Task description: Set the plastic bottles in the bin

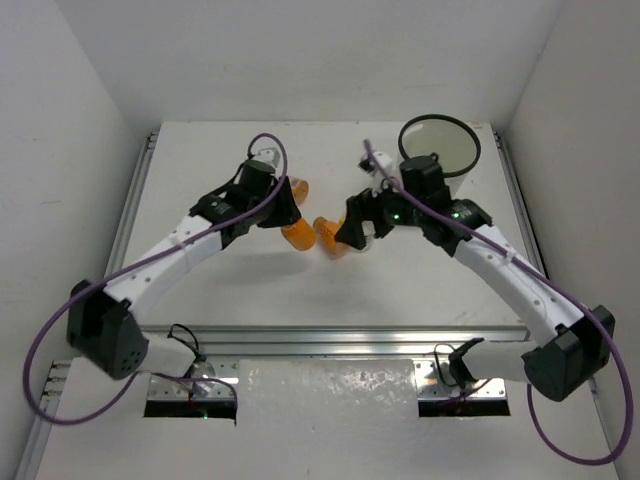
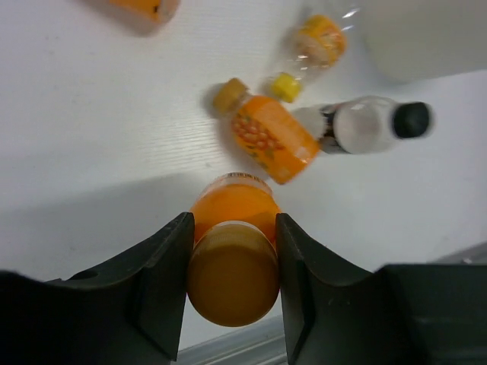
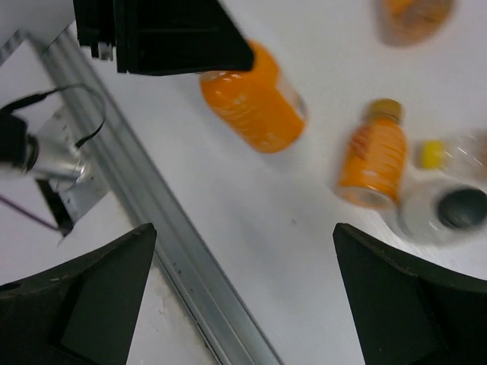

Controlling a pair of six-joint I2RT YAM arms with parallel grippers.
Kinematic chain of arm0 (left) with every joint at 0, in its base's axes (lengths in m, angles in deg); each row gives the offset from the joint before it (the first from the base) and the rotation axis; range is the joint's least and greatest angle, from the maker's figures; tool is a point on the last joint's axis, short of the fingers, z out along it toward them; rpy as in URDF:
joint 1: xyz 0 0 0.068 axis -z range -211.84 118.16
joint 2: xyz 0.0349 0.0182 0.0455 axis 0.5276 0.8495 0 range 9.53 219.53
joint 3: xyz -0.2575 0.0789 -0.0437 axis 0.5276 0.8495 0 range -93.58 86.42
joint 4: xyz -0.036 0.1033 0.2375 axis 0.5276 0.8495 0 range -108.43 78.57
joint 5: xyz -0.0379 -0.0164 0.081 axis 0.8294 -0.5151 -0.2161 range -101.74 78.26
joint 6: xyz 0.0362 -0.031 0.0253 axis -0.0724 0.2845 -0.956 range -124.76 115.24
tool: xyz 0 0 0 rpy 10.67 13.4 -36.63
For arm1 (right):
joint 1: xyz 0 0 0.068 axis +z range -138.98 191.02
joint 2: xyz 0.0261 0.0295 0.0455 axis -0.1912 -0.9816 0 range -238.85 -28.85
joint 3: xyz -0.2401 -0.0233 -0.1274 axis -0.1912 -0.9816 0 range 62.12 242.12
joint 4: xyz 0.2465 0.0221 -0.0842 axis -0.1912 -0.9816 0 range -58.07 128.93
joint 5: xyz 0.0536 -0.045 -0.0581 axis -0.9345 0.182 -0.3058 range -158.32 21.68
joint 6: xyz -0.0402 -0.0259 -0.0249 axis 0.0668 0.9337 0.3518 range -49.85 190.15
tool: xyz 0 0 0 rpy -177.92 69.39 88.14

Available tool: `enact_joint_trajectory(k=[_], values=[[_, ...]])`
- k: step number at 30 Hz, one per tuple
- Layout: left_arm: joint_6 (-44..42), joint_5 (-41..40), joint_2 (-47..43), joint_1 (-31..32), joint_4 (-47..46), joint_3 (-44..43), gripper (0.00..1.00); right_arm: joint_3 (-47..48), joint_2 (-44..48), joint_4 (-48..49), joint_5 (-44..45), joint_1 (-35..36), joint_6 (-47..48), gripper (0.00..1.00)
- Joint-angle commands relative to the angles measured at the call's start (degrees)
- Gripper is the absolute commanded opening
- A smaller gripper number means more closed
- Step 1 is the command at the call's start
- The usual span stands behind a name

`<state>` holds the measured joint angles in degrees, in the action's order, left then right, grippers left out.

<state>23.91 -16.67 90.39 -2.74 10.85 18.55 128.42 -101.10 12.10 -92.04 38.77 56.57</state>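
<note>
My left gripper (image 2: 233,228) is shut on the cap end of an orange bottle (image 2: 232,266), which is held above the white table; from above this is the left gripper (image 1: 285,214) and the orange bottle (image 1: 297,236). A second orange bottle (image 2: 268,138) lies just beyond it. A clear bottle with a yellow cap (image 2: 313,47) and a clear bottle with a black cap (image 2: 374,125) lie further right. A third orange bottle (image 1: 301,188) lies behind the left gripper. My right gripper (image 3: 245,228) is open and holds nothing, hovering above the table by the bottles (image 1: 352,228). The white bin (image 1: 440,146) stands at the back right.
A metal rail (image 3: 163,251) runs along the table's near edge under the right gripper. White walls close in the table on the left, right and back. Both arms reach toward the table's middle, their grippers close together.
</note>
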Motion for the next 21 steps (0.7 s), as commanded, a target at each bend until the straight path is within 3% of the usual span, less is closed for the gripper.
enact_joint_trajectory(k=[1,5,10,16,19,20,21], values=[[-0.72,7.12,-6.49,0.25,-2.65,2.74,0.0,0.84,-2.79,9.68,-4.31,6.68,7.86,0.99],[-0.63,14.84,-11.15,0.34,-4.49,4.77,0.0,0.58,-5.88,13.64,-7.74,11.09,12.25,0.99],[0.51,24.15,-13.71,0.34,-7.47,5.38,0.0,2.78,-9.48,13.47,-5.29,13.65,16.39,0.99],[1.92,26.2,-15.91,0.34,-9.32,5.12,0.0,0.85,-10.89,14.52,0.96,15.41,18.51,0.98],[3.06,27.25,-15.91,0.25,-11.16,5.21,0.0,-0.99,-10.72,17.06,2.45,15.67,17.54,0.87],[3.76,27.51,-15.91,0.34,-11.61,5.21,0.0,-1.7,-10.55,17.86,3.24,15.67,17.37,0.78],[4.03,27.17,-15.82,0.34,-11.87,4.78,0.0,-1.88,-10.37,18.91,5.34,15.76,16.93,0.52]])
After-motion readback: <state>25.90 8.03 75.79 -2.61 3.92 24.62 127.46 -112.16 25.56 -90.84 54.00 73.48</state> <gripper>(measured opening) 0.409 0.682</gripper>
